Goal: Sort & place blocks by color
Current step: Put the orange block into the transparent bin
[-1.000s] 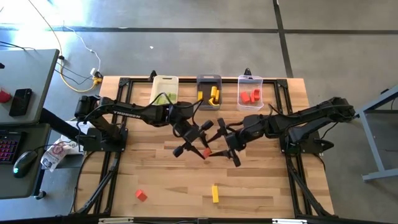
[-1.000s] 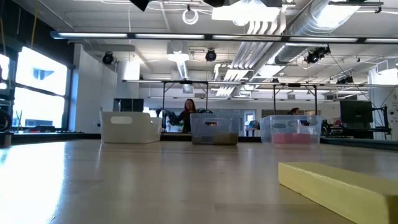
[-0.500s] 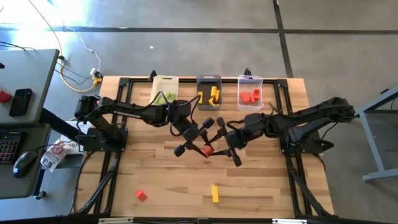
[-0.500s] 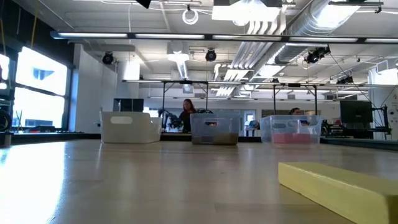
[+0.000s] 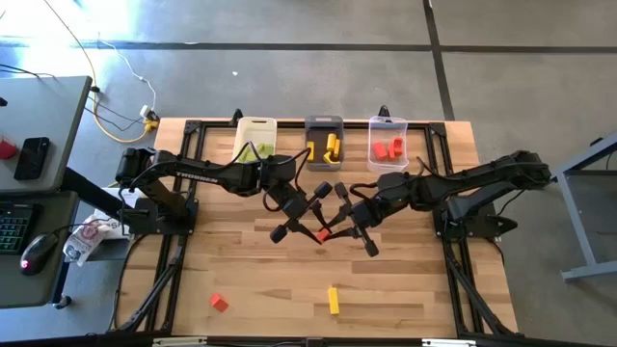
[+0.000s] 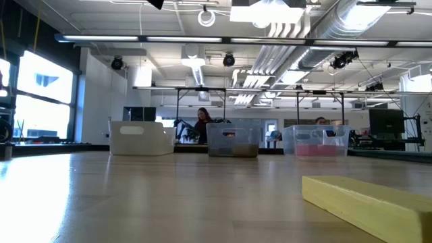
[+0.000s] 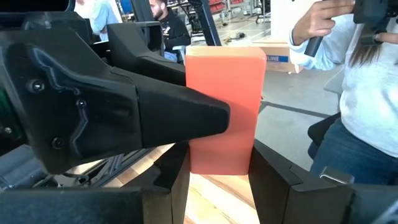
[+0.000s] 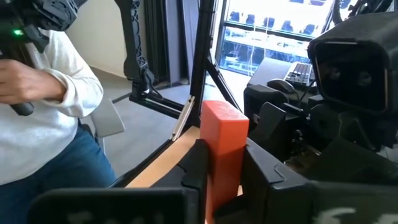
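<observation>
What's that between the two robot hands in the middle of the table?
A red block, seen from the high view. Both wrist views show it clamped by the left end effector and the right end effector at once.

yellow block (image 6: 371, 202): cut by edge | white bin (image 6: 142, 138) contents: hidden

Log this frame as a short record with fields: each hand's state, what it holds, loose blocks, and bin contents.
left hand: shut on red block, mid-table
right hand: shut on the same red block
loose blocks: small red block, yellow bar, near front edge
white bin: green blocks
grey bin: yellow blocks
clear bin: red blocks
</observation>
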`<state>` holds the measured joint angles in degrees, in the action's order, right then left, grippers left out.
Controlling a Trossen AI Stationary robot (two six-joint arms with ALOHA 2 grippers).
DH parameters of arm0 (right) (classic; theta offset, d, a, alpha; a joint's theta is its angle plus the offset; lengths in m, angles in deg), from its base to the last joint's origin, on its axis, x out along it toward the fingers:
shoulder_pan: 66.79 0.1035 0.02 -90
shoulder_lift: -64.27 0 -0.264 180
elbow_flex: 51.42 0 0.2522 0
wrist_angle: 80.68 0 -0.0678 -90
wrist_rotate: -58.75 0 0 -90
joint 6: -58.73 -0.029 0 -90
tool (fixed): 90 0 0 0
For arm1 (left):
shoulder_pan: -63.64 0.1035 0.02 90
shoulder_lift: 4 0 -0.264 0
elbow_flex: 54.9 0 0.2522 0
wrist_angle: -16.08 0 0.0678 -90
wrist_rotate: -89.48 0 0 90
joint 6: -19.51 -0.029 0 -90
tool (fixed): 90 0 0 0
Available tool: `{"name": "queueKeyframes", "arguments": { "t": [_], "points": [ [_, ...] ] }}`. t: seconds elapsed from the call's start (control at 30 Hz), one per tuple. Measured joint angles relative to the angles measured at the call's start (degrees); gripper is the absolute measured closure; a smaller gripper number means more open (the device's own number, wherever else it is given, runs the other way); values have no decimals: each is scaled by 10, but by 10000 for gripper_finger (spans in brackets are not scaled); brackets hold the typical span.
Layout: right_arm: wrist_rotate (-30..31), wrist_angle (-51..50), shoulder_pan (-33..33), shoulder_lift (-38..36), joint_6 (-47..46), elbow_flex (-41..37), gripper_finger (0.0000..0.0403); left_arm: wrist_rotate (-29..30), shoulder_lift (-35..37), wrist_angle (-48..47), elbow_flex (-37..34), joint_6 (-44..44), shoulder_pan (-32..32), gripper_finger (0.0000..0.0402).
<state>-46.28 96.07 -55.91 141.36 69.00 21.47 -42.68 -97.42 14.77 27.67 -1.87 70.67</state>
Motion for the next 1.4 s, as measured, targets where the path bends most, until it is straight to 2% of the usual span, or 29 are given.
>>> {"name": "queueKeyframes", "arguments": {
  "t": [0.37, 0.63, 0.83, 0.97, 1.4],
  "points": [
    [4, -3, 0, 0, -13, 0, 363, 7, 0, 1, 0, 0, 0, 286],
    [30, -10, 0, 0, -15, 0, 364, 23, 0, -15, 0, 3, 2, 247],
    [72, -27, -2, 1, -14, 0, 364, 109, 0, -43, 0, 3, 1, 206],
    [97, -33, -1, 1, -14, 0, 364, 138, 0, -51, 0, -12, 1, 189],
    [160, -87, 0, -5, -32, 0, 364, 231, 0, -149, 1, -26, 21, 176]
  ]
}}
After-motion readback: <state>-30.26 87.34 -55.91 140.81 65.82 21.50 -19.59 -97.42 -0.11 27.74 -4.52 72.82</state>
